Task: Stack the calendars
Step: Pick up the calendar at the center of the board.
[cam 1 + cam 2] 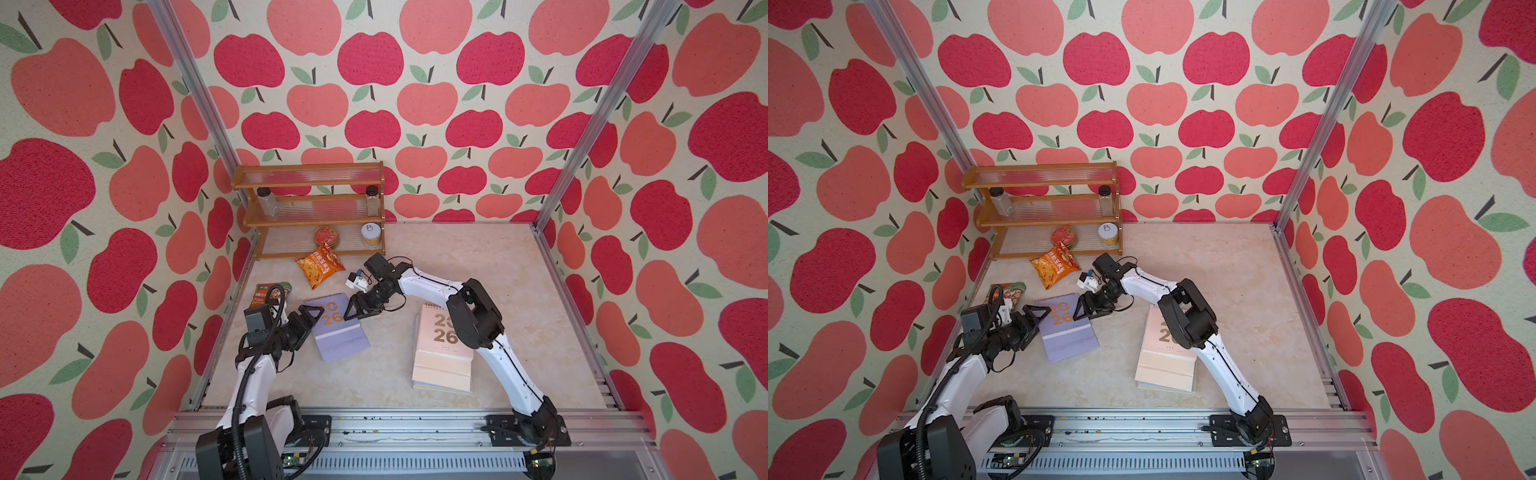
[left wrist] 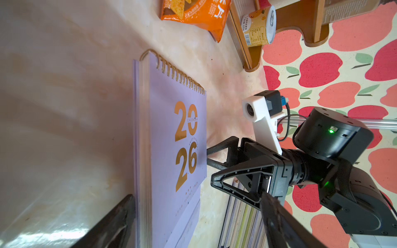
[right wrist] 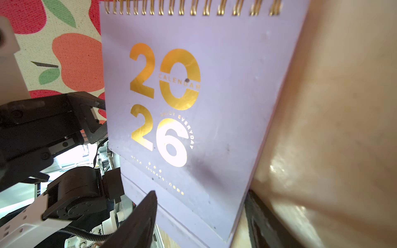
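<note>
Flanking lilac calendar [image 1: 338, 336]: L jaws apart; R jaws part open.

**Two white arms with black joints**

The left arm [image 1: 249, 382] and right arm [image 1: 511, 365] wear glossy white shells between black joint housings. The left end effector [image 1: 318, 319] and right end effector [image 1: 352, 316] have black, hollow triangular fingers [image 2: 240, 171] dotted with small screws. A white camera bracket [image 2: 264, 126] tops the right wrist, near a green light [image 2: 331, 130]. A ribbed black hose [image 1: 237, 415] follows the left arm.
</note>
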Available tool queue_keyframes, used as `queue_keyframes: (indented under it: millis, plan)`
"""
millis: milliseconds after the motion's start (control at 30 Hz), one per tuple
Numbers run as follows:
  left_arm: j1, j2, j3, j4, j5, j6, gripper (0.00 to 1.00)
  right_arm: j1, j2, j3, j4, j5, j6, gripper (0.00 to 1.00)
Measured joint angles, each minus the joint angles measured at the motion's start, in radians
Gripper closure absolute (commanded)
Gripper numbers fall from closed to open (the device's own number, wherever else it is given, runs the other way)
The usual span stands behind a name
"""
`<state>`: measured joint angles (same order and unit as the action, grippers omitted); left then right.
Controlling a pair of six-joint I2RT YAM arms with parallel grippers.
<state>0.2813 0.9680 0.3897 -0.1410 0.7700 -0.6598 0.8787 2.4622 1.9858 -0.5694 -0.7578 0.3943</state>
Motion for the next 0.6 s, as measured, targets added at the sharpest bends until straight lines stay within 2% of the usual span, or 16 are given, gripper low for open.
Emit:
queue_keyframes:
  millis: [167,300,333,467,600]
  plan:
    - [-0.019,-0.021,0.0,0.017,0.035,0.0,0.1,0.0,0.002,0.0,0.003,-0.004,0.0,0.33]
    - [-0.027,-0.01,0.0,0.022,0.047,0.0,0.12,0.0,0.002,0.0,0.004,-0.005,0.0,0.33]
    - [-0.028,-0.004,0.0,0.023,0.05,0.0,0.15,-0.001,0.002,0.0,0.004,-0.006,0.0,0.33]
    - [-0.031,0.018,-0.001,0.027,0.051,-0.004,0.38,-0.002,0.003,-0.002,0.011,-0.011,0.0,0.33]
    - [-0.033,0.021,-0.003,0.027,0.05,-0.001,0.66,-0.004,0.003,-0.008,0.023,-0.016,0.0,0.33]
